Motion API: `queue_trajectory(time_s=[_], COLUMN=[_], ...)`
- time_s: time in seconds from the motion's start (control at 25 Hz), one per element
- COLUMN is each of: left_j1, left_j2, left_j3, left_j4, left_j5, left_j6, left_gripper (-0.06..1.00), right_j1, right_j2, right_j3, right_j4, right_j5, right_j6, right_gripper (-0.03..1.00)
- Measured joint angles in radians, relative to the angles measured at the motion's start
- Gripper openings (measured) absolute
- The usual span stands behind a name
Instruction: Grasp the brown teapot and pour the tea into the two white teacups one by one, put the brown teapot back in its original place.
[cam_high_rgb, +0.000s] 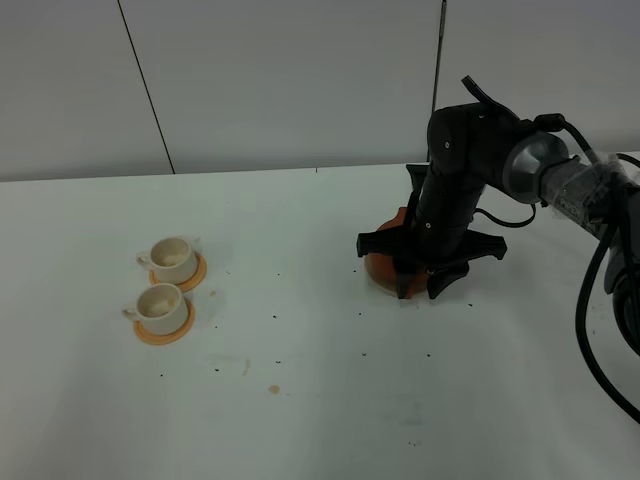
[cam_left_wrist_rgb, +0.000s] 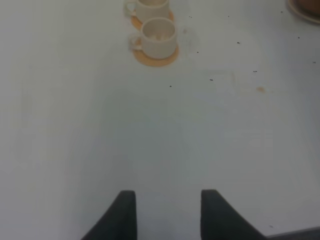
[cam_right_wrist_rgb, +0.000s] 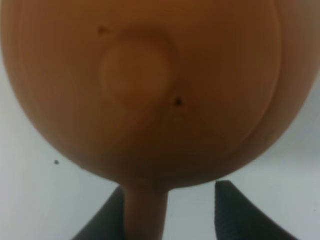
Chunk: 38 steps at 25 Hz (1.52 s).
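Right wrist view puts the squat reddish-brown clay teapot (cam_right_wrist_rgb: 150, 90) directly under your right gripper (cam_right_wrist_rgb: 172, 192), jaws spread either side of its loop handle (cam_right_wrist_rgb: 145, 215) — not clamped. The pot sits at the right of the white table (cam_high_rgb: 300, 420), well apart from the two small off-white teacups (cam_high_rgb: 172, 259) on orange saucers (cam_high_rgb: 165, 335). This reads as the grasp, though a release would look alike; if grasping, close squarely on the loop before you lift. Your left gripper (cam_left_wrist_rgb: 167, 212) hangs spread, empty.
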Motion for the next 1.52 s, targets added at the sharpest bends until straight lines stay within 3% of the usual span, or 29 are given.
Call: queue_trajectory(time_s=[1.52], left_j1=[0.000], left_j2=[0.000], left_j3=[0.000], left_j4=[0.000], left_j5=[0.000], left_j6=[0.002], left_gripper=[0.37], right_j1=[-0.001], right_j2=[-0.001], right_j3=[-0.079], right_j4=[-0.031], right_j5=[0.031], right_j6=[0.024], right_gripper=[0.37])
